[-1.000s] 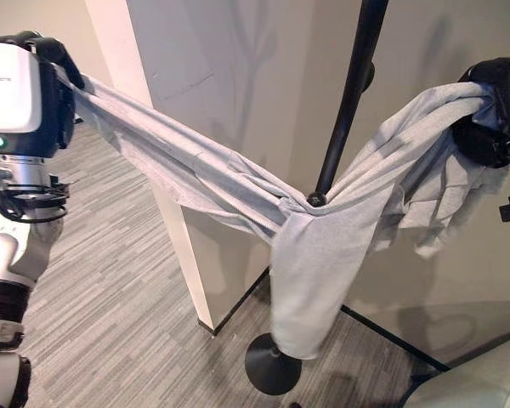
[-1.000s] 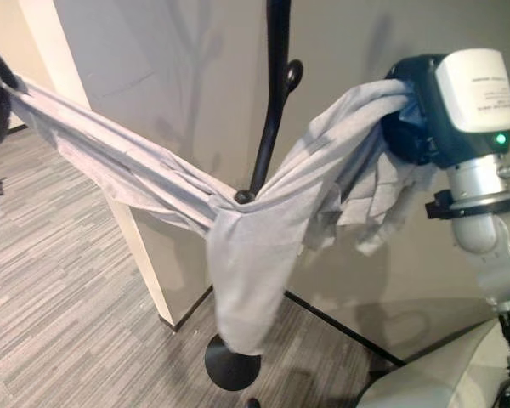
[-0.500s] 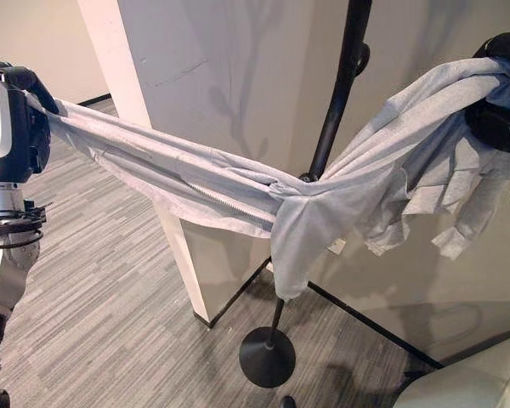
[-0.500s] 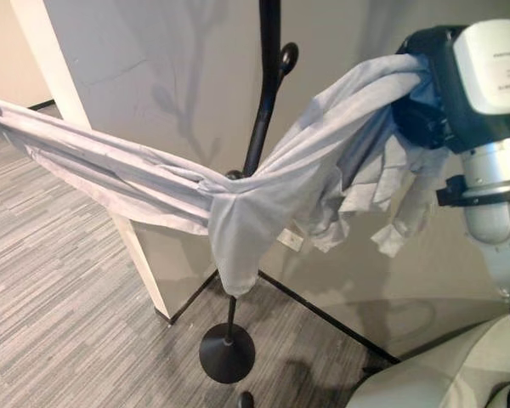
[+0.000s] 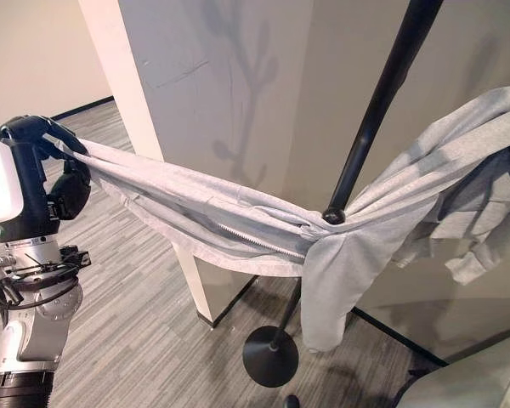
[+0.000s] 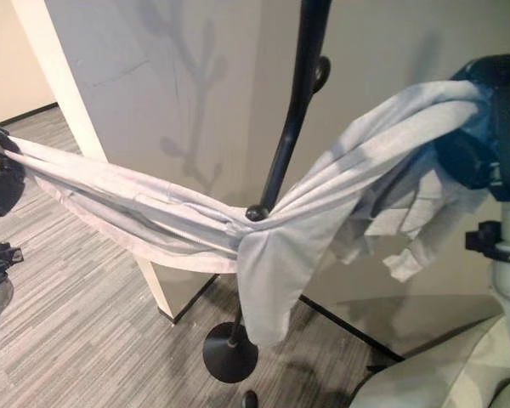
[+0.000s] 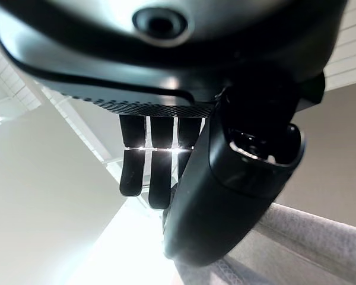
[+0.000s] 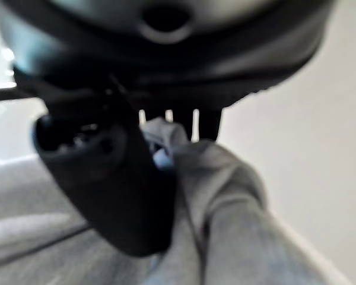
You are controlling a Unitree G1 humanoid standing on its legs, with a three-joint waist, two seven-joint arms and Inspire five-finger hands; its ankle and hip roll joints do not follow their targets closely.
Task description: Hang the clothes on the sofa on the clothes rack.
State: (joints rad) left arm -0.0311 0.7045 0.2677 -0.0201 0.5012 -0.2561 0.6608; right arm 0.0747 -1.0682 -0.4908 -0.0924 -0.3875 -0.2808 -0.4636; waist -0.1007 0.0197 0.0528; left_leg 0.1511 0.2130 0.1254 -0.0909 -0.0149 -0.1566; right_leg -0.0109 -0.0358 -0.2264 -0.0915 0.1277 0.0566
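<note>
Stretching grey hoodie [image 5: 238, 223] across rack pole [image 5: 376, 115]: left hand [image 5: 47, 166] clamps left end, right hand [image 6: 476, 140] clamps right end.

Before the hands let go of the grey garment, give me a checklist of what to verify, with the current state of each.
1. Left hand grips grey garment: ok.
2. Right hand grips the other end: ok.
3. Garment middle draped over rack peg: ok, cloth bunches there.
4. Peg passes through a loop or collar: cannot tell.
5. Rack pole upright: not ok, it leans.
6. Rack base on the floor: ok.
</note>
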